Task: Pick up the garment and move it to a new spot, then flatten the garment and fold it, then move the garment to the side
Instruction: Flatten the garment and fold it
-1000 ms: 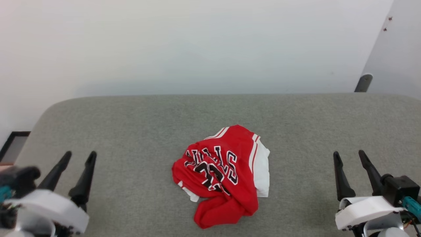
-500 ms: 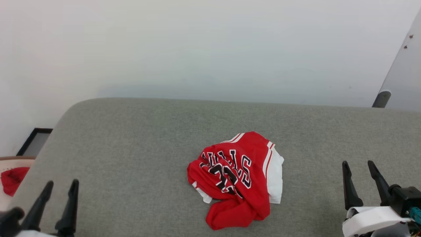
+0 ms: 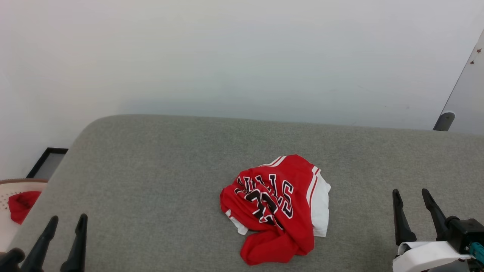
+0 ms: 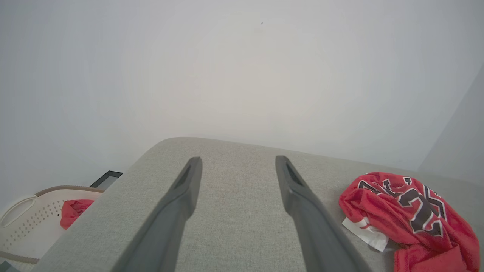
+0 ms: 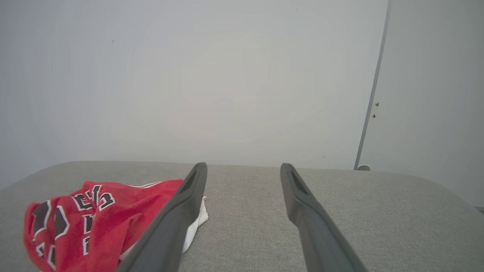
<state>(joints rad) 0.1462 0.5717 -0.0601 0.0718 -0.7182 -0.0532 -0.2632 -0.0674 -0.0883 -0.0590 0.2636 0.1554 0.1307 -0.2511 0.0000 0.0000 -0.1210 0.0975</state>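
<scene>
Jaws wide on left gripper [image 3: 68, 217] and right gripper [image 3: 410, 191], garment [image 3: 276, 207] crumpled between

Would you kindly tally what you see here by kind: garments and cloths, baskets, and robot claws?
Garments and cloths: 2, the Bulls jersey on the grey surface and the plain red cloth in the basket
Baskets: 1, the laundry basket
Claws: 2, the left claw and the right claw
Total: 5

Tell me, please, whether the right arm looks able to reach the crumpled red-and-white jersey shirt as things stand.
Probably yes: the open right claw sits beside the crumpled red-and-white jersey shirt, with bare grey fabric-covered surface between them.
</scene>
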